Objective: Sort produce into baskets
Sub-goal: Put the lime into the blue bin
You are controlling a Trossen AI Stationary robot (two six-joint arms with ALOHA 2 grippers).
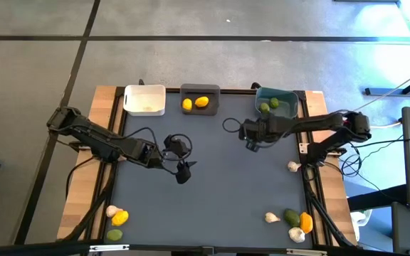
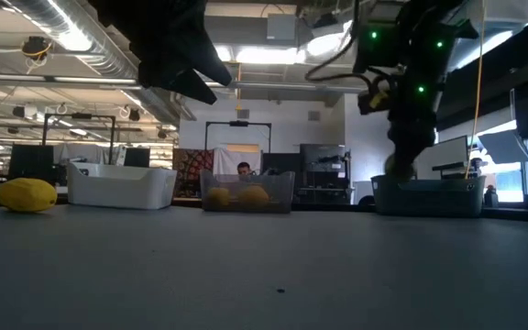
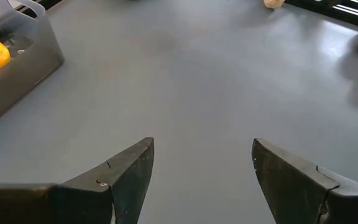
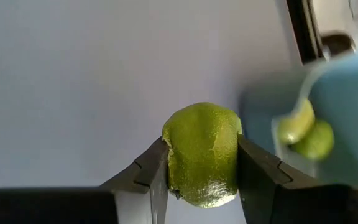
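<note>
- Sorted so far, at the far edge of the table: the dark grey basket point(image 1: 200, 92) holds two yellow lemons point(image 1: 195, 103), and the teal basket point(image 1: 288, 99) holds two green limes point(image 1: 269, 105).
- The white basket point(image 1: 144, 99) looks nearly bare; whether anything lies in it cannot be told.
- The right gripper point(image 4: 202, 163) is closed on a lime point(image 4: 202, 152), held in the air just in front of the teal basket; judged from this, dropping it there is the step in hand.
- The left gripper point(image 3: 202, 163) hangs over the middle of the table, fingers apart and holding nothing.
- Left to sort: three pieces at the near-left corner point(image 1: 116, 219), a garlic bulb point(image 1: 293, 166) by the right edge, and four pieces at the near right point(image 1: 292, 222).
- Roughly a third appears done.
</note>
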